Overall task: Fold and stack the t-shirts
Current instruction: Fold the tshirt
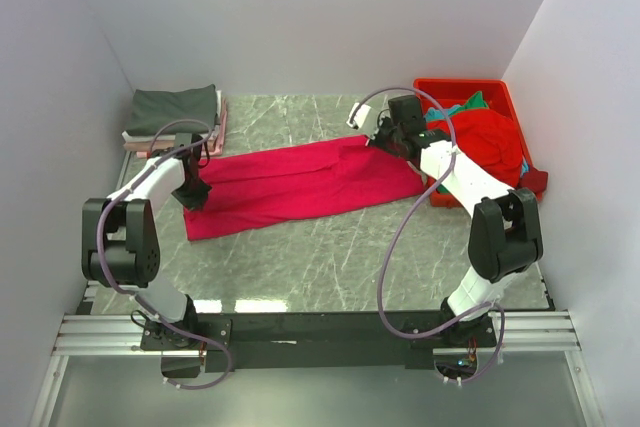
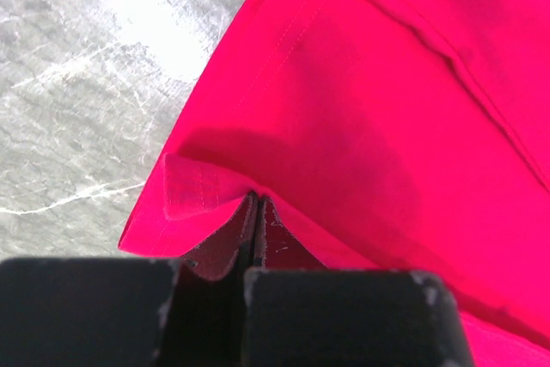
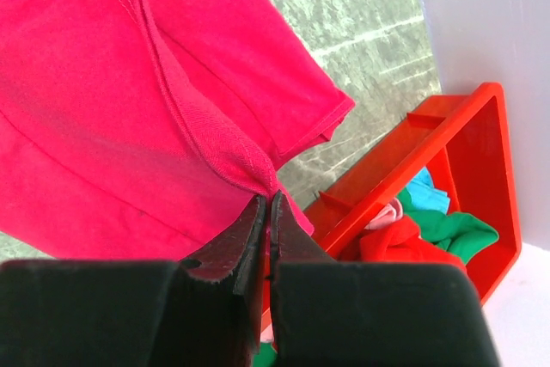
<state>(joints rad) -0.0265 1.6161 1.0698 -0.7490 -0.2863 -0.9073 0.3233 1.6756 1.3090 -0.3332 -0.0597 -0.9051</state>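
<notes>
**A:** Where is the crimson-pink t-shirt (image 1: 300, 187) at this moment?

**B:** It lies on the table (image 1: 330, 257) as one long band that runs from left to right across the middle. The left end is a little nearer to the arm bases. The right end reaches close to the red bin (image 1: 470, 85).

**A:** And who is holding it?

**B:** Both arms, one at each end. The left gripper (image 1: 196, 195) has its fingers pressed together on the hem at the left corner. In the left wrist view a small flap of the hem is turned up just beside the fingertips. The right gripper (image 1: 378, 137) is at the far right edge. Its fingers pinch a narrow ridge of the cloth, and a short sleeve spreads out behind them.

**A:** Is the cloth lifted there?

**B:** Only at the pinched places, where it rises into small folds. The rest of it lies flat on the marbled surface.

**A:** What about the other shirts?

**B:** A folded stack (image 1: 172, 122) sits in the far left corner, apart from the long band, with a dark grey shirt (image 1: 175, 105) on top. Inside the bin on the right lies a loose heap. I can see a red shirt (image 1: 485, 139) and, under it, a teal-green shirt (image 1: 468, 104).
</notes>
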